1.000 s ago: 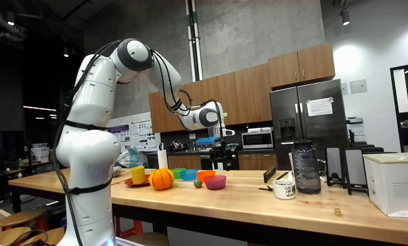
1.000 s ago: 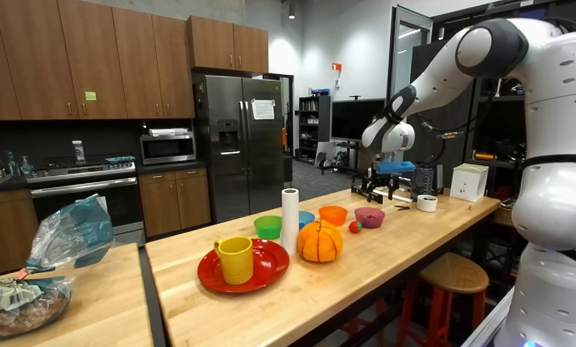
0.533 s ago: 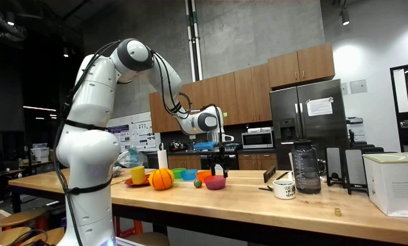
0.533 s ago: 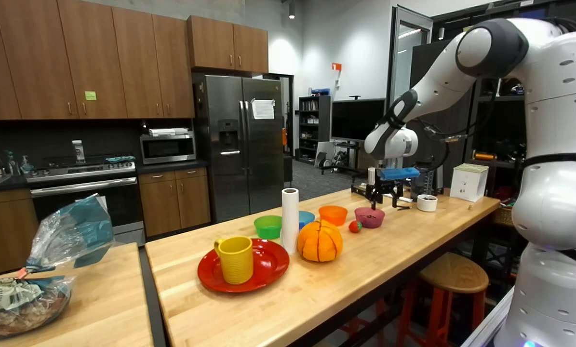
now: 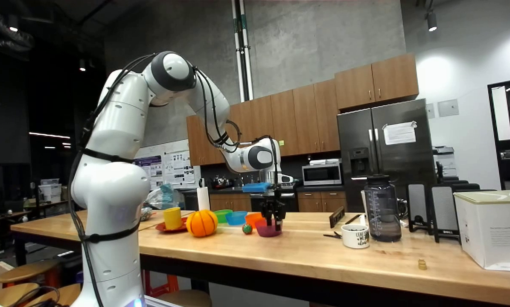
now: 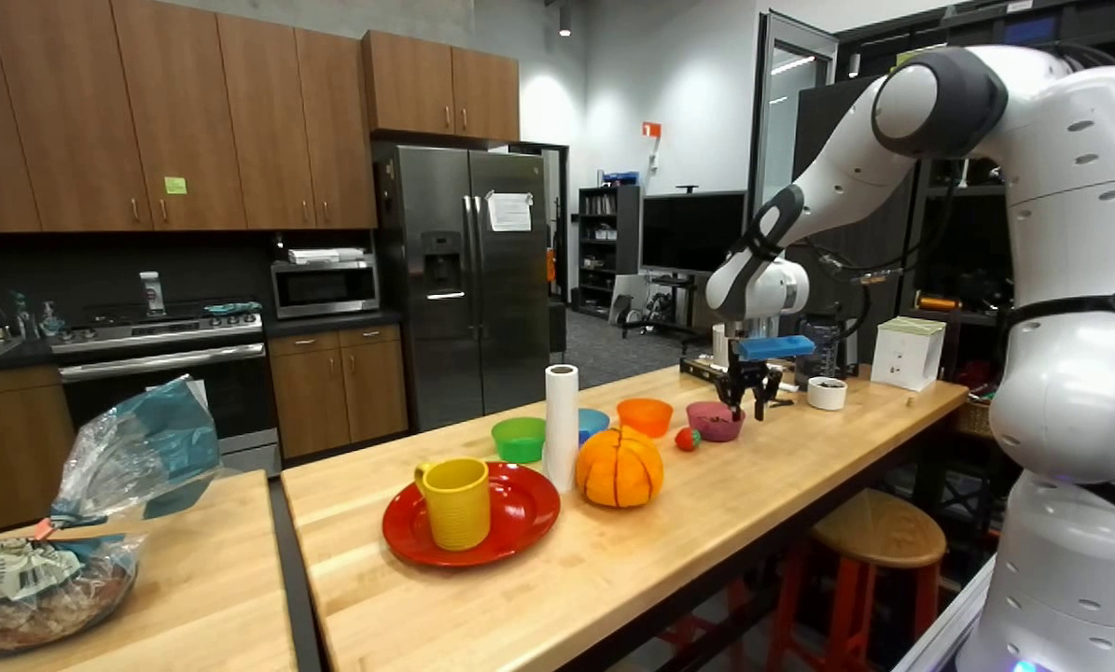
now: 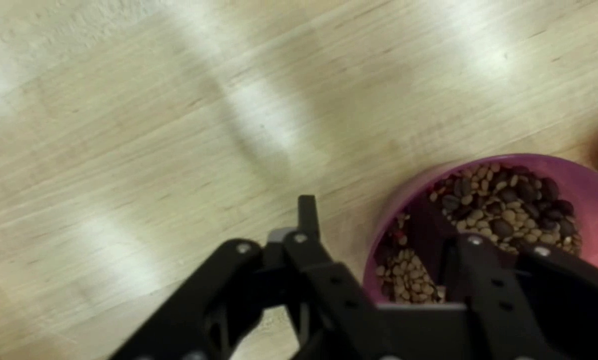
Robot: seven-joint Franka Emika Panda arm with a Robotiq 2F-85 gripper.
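Two fingers [image 7: 308, 220] of the tool [image 7: 376, 230] are straddling the wall of a pink bowl [image 7: 596, 200] in the wrist view, one standing over the interior and the other standing outside. The tool is standing released: its jaws are sitting apart, and a visible gap is separating the outer finger from the rim. Whether the inner finger is touching the bowl cannot be told. The bowl is resting upright on the wooden bench [image 6: 678, 532] and is holding pale grains [image 7: 411, 275] mixed with dark beans [image 7: 551, 215]. A blue block [image 6: 774, 348] is sitting above the fingers in both exterior views. Just beside the bowl, a red-and-green object [image 6: 688, 439] is lying on the bench. Farther along, an orange bowl [image 6: 644, 420], a blue bowl [image 5: 236, 218] and a green bowl [image 6: 520, 441] are standing in a row. An orange pumpkin [image 6: 620, 467] is sitting near an upright paper roll [image 6: 562, 425], and a yellow mug [image 6: 459, 504] is standing on a red plate [image 6: 524, 509]. Toward the opposite end, a white cup [image 5: 356, 236] is standing near a dark bottle [image 5: 383, 213], while two speakers [image 5: 445, 211] and a white box [image 5: 496, 234] are occupying the space past it. Beyond the bench, a microwave [image 6: 324, 291], a refrigerator [image 6: 510, 308] and wooden cabinets [image 6: 207, 121] are lining the kitchen area.
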